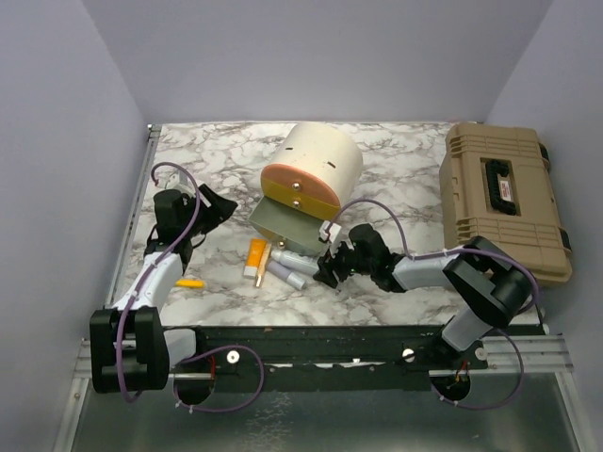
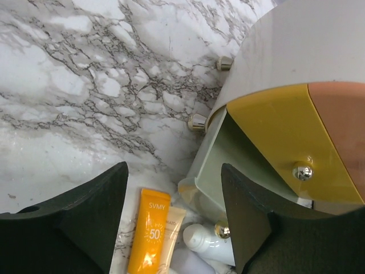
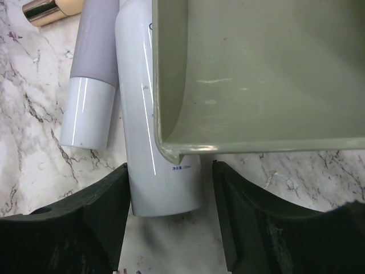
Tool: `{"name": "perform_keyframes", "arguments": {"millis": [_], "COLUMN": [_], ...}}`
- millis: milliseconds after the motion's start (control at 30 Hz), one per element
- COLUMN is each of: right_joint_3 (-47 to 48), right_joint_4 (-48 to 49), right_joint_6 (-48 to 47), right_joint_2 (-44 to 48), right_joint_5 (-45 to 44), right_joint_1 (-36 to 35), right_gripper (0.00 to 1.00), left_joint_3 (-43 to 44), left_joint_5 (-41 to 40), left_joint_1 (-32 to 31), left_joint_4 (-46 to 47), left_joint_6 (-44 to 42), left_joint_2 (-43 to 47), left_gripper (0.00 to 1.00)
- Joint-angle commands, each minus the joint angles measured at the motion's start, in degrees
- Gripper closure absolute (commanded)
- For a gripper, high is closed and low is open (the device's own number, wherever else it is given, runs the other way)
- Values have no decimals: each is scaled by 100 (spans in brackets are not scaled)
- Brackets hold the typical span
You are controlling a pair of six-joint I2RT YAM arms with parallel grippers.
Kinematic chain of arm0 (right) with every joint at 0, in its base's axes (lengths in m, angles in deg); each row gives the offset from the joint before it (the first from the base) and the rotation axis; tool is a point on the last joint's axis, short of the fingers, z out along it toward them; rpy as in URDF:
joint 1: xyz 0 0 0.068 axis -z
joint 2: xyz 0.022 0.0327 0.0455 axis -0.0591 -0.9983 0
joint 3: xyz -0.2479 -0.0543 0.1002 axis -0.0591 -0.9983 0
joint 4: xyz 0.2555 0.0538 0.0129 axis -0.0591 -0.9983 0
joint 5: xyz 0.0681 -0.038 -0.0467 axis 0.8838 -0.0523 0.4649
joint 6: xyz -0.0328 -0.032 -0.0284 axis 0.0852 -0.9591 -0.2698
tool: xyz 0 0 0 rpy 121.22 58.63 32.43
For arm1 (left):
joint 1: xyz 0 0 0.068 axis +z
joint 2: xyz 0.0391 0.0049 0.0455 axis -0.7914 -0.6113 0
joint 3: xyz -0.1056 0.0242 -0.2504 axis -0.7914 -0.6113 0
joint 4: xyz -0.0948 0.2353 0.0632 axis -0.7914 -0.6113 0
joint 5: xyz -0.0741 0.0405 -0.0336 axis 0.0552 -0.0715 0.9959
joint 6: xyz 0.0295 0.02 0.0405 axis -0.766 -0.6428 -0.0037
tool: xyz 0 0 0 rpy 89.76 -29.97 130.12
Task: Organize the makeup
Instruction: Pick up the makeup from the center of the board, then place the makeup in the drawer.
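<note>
Right claw (image 3: pixel 170 170): released, fingers spread either side of the butt end of the white tube (image 3: pixel 162 142); the wrist view shows a gap at one finger, so no squeeze on it yet. Left claw (image 2: pixel 174 191): released and empty, held above the counter (image 2: pixel 68 85), looking down on the orange tube (image 2: pixel 149 234). Makeup location: tubes clustered on the counter just in front of the cream cylindrical case (image 1: pixel 325 155), at the mouth of its pulled-out grey-green drawer (image 3: pixel 256 85); one small orange piece (image 1: pixel 190 282) lies apart, near the left arm. Risks, as judgement only: the white tube's far length is partly hidden by the drawer's corner, so if you lift straight up it may catch the lip and drag or tip the drawer; draw it back toward you first. The tube is glossy and round, so a pinch this close to its end may let it roll, squirt out, or droop. The lavender-and-white tube (image 3: pixel 91 85) lies just beside it, and your left-hand finger could nudge it as you close. Writing: the orange tube reads "SVMY" with a large "50" below; the cream tube (image 2: pixel 171 225) beside it carries lettering that is cut off and unreadable; the white tube has one small blue printed line near its end, too fine to read; the tan toolbox (image 1: pixel 504 198) bears a red label, illegible from above.
</note>
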Motion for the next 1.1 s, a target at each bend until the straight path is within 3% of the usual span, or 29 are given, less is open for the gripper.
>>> {"name": "perform_keyframes", "arguments": {"millis": [0,133,200,333,533,833,1067], "right_joint_3": [-115,-157,-90,-90,-171,302,1007], "right_joint_4": [366,520,356,148,-320,-1891,-2196], "right_joint_6": [-271,-217,-220,-170,-51,174,965], "right_joint_2": [-194,-205,-204,-55,781,2030,2285], "right_joint_5": [-201,-221,-201,-203,-262,-235,-654], "right_joint_1": [-61,-78,-102,-215,-455,-593,-596], "right_gripper": [42,50,62,72,86,97,99], "left_joint_3": [-194,-257,-286,-342,-397,-405,-400], "left_joint_5": [-158,-114,-125,-158,-155,-188,-198], "left_joint_1": [-15,-15,-16,-17,-18,-15,-24], "left_joint_4": [-169,-171,-187,-205,-205,-244,-234], "left_joint_6": [-101,-94,-123,-150,-166,-183,-173], "left_joint_2": [237,233,244,272,280,254,163], "left_gripper": [32,32,32,32,32,32,32]}}
